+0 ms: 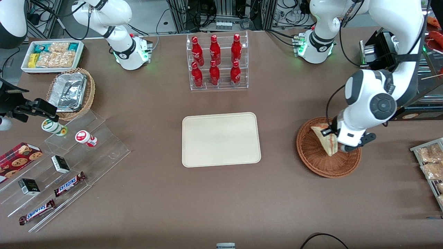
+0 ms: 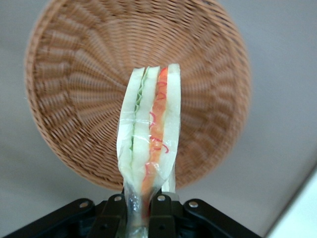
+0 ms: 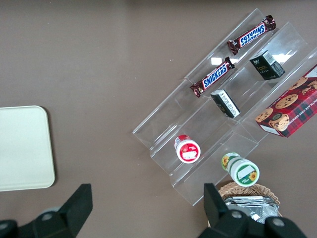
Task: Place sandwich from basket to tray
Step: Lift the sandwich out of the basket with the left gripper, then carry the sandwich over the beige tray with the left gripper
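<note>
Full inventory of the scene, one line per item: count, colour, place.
sandwich: 1, white bread with red-orange filling, held above the basket
basket: 1, reddish-brown wicker, toward the working arm's end
tray: 1, cream, table centre, nothing on it
cola bottles: 6, red, in a clear rack farther from the front camera than the tray
foil package: 1, silver, in a tan wicker basket toward the parked arm's end
Snickers bars: 2, brown, on the clear stepped shelf
cookie box: 1, red, beside that shelf
gripper: 1, black fingers shut on the sandwich's tip, over the basket
</note>
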`<action>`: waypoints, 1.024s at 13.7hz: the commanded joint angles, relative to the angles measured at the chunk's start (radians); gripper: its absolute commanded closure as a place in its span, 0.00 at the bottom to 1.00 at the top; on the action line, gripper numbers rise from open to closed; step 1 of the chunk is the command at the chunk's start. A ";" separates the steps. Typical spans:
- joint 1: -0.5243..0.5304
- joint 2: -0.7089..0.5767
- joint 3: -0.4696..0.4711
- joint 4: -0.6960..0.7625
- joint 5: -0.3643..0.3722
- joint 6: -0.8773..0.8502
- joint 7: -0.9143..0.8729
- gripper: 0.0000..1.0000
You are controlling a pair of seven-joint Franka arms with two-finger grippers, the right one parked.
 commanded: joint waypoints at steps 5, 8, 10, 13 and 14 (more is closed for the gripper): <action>-0.299 0.052 0.006 0.063 -0.015 0.040 -0.037 1.00; -0.434 0.167 0.006 0.189 -0.013 0.036 -0.173 1.00; -0.500 0.269 0.006 0.302 -0.013 0.031 -0.254 1.00; -0.576 0.371 0.006 0.421 -0.013 0.033 -0.331 1.00; -0.599 0.402 0.006 0.462 -0.008 0.031 -0.356 1.00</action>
